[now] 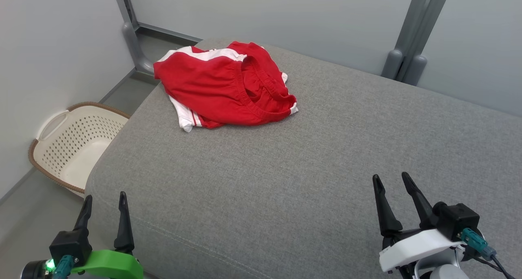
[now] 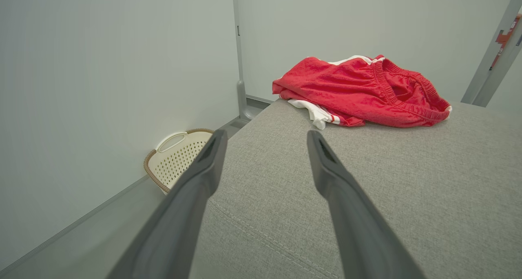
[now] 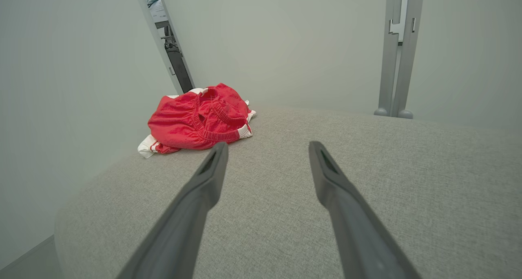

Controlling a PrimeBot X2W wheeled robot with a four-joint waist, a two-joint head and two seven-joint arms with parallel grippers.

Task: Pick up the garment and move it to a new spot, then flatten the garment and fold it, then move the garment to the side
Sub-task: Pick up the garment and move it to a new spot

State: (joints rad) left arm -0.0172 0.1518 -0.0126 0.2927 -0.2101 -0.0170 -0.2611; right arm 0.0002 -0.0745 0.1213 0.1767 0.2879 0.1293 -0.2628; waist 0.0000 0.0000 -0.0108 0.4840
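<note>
Lying crumpled on the far left corner of the grey cushion, the red-and-white garment runs its long axis slantwise from that corner toward the cushion's middle, and we see its elastic waistband gaping to the right. Our left gripper hangs at the cushion's near left edge, spread wide and empty. Our right gripper, over the cushion's near right part, is equally wide and holds nothing.
</note>
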